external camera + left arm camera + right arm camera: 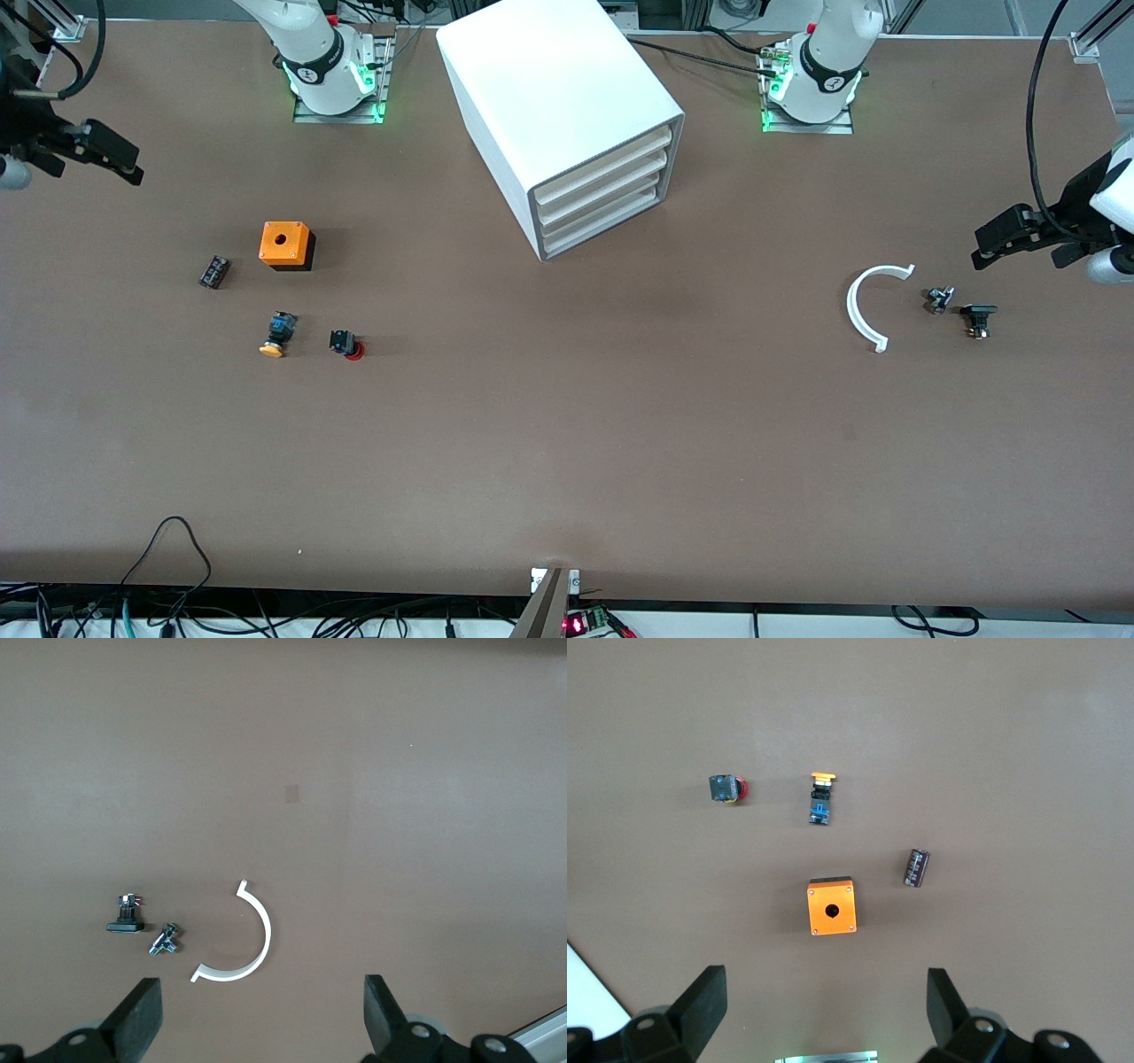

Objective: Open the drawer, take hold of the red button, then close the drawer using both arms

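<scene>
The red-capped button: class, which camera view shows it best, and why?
The right wrist view shows the red-capped button best: it looks straight down on it, so black body and red cap read separately. The front view shows it small, lying beside the yellow-capped button. The left wrist view does not show it.

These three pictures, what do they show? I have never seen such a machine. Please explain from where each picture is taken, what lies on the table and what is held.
Two white robot arms stand at a brown table. One picture is from a high camera facing them; the other two are from cameras on the arms' wrists, looking down past the black claw fingers.

The left claw is open and empty, above a white half-ring and two small parts, one black and one silver. The right claw is open and empty too, above an orange cube with a hole, a dark cylinder, a yellow-capped button and the red-capped button.

Between the arms' bases stands a white cabinet; its three drawers are shut.
</scene>
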Robot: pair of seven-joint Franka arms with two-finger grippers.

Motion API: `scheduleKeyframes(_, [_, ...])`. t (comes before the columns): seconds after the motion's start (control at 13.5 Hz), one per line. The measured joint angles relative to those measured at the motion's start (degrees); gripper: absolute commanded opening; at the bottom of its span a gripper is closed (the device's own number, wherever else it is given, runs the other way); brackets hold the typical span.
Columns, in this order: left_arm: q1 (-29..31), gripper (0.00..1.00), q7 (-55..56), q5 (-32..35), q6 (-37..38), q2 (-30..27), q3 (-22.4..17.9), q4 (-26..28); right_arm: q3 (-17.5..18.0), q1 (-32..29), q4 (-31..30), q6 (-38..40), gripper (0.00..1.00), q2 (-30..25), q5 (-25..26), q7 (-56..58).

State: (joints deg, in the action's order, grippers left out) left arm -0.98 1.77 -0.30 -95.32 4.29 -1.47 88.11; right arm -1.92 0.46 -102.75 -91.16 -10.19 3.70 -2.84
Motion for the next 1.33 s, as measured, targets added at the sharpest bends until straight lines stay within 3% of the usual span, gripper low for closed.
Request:
scheduleKeyframes(0.44, [0.00, 1.00, -0.04, 0.00, 0.03, 0.00, 0.01, 0.00, 0.64, 0.04, -0.44, 0.23, 1.00, -0.81, -0.11, 0.35])
scheduleKeyframes(0.81, [0.00, 1.00, -0.05, 0.00, 0.05, 0.00, 0.16, 0.00, 3.24, 0.19, -0.45, 1.44, 1.00, -0.83, -0.15, 0.52])
scheduleKeyframes(1.33, [0.00, 1.00, -0.05, 0.00, 0.05, 0.00, 0.18, 0.00, 3.21, 0.18, -0.45, 1.42, 1.00, -0.84, -0.15, 0.51])
